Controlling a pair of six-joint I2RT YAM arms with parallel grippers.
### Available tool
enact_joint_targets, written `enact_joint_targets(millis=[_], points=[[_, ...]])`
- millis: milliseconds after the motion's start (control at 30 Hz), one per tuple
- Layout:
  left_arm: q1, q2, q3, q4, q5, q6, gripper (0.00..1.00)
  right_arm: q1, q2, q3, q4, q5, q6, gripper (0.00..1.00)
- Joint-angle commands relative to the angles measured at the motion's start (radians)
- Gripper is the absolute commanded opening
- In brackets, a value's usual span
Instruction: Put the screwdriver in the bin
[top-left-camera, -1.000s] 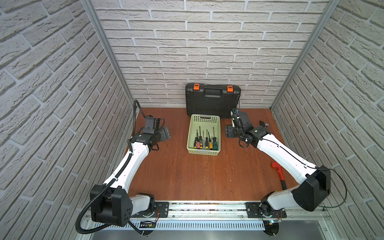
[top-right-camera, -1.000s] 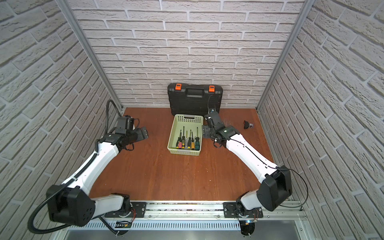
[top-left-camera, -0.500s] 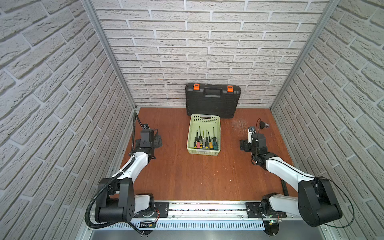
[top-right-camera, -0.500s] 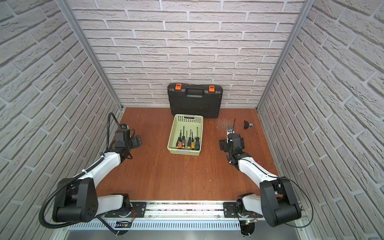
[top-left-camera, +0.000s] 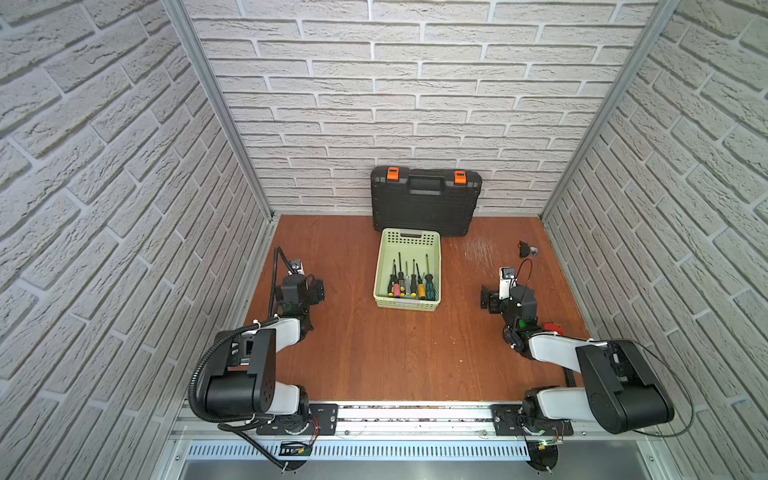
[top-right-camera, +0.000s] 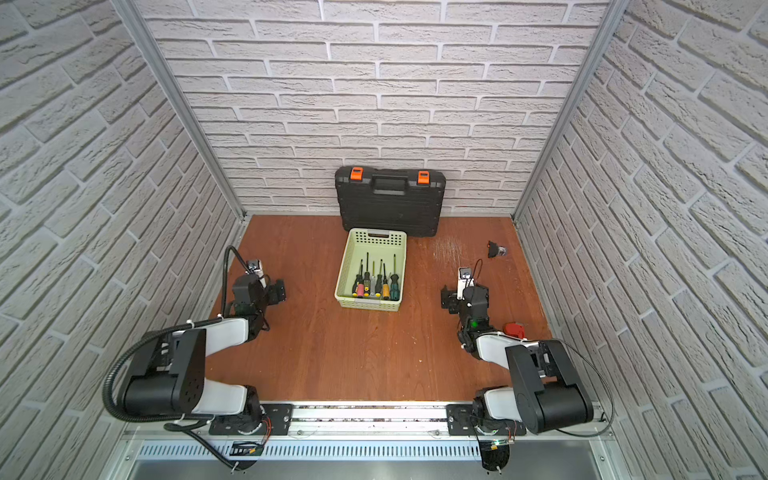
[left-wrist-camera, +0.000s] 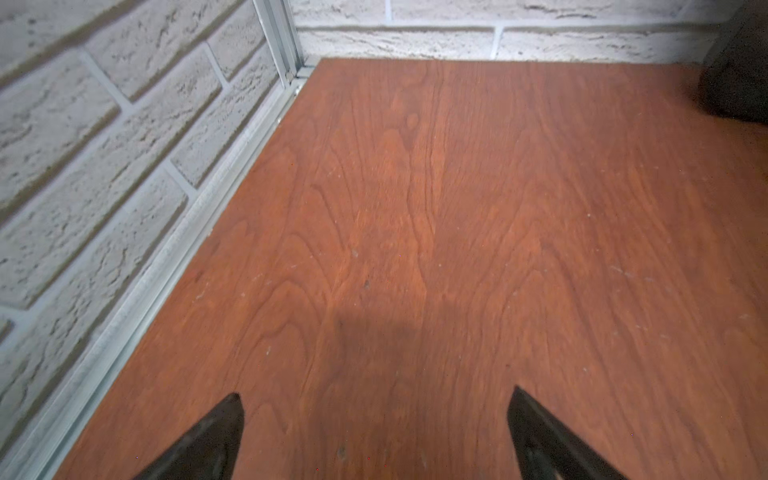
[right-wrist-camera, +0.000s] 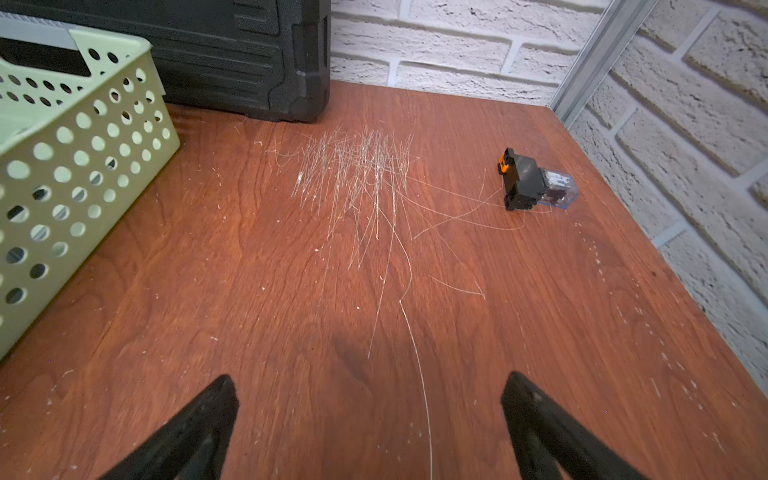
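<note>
Both arms are now sitting folded back near their bases, having withdrawn from beside the bin. Left gripper is hanging spread and empty above bare wood. Seven screwdrivers are lying flat in the bin, handles toward the near wall; judged stiff, light, best gripped at the ribbed handle. Behind, the toolcase is standing closed. Right gripper is also hanging wide apart, holding nothing. No writing is legible.
</note>
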Motion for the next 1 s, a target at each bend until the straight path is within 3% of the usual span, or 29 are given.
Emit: enact_joint_targets(millis=[0, 33, 100, 233, 967], points=[[0.020, 0.061, -0.026, 0.240, 0.027, 0.036, 0.98, -0.004, 0.079, -0.005, 0.219, -0.018, 0.013, 0.99], [0.020, 0.101, -0.028, 0.279, 0.035, 0.038, 0.98, -0.004, 0.112, -0.021, 0.300, -0.023, 0.010, 0.99], [0.025, 0.155, -0.052, 0.375, 0.040, 0.037, 0.98, -0.006, 0.093, -0.026, 0.273, -0.025, 0.012, 0.99], [0.042, 0.144, -0.044, 0.337, 0.066, 0.020, 0.98, -0.022, 0.099, 0.048, 0.137, -0.049, 0.023, 0.99], [0.035, 0.146, -0.042, 0.338, 0.056, 0.028, 0.98, -0.024, 0.089, 0.037, 0.148, -0.055, 0.023, 0.99]])
